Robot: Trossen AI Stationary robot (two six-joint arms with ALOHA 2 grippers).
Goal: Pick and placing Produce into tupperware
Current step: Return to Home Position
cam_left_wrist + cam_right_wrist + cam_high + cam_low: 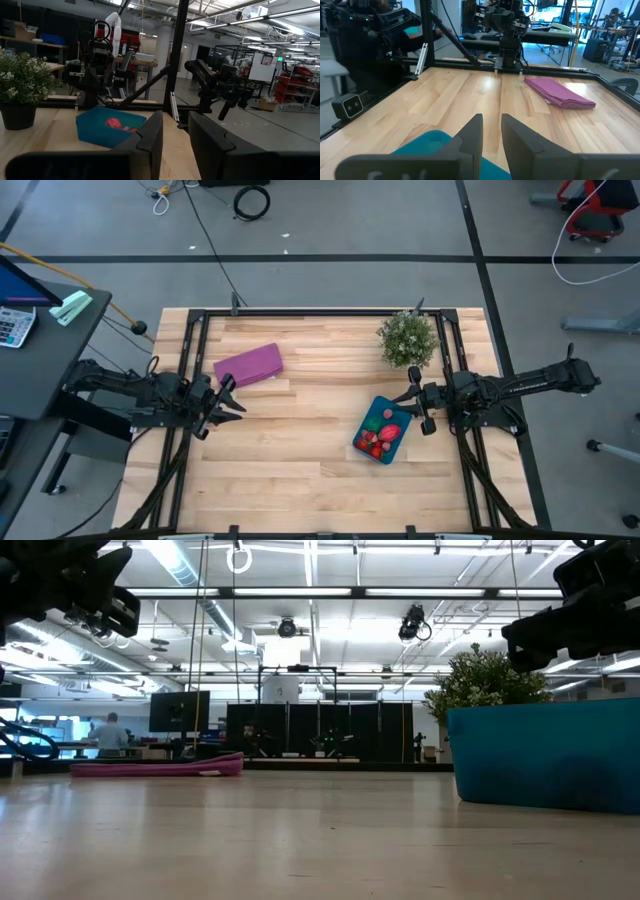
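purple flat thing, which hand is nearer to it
Left. The left hand is just off a corner of the purple flat thing, apart from it. The right hand is far across the table, beside the tupperware.

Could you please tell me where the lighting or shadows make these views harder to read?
High view: even light, with only soft shadows by the left gripper and right gripper; the produce in the tupperware reads plainly. Low view: bright ceiling lights backlight the scene, so both arms show as dark shapes and the tupperware's near wall is shaded.
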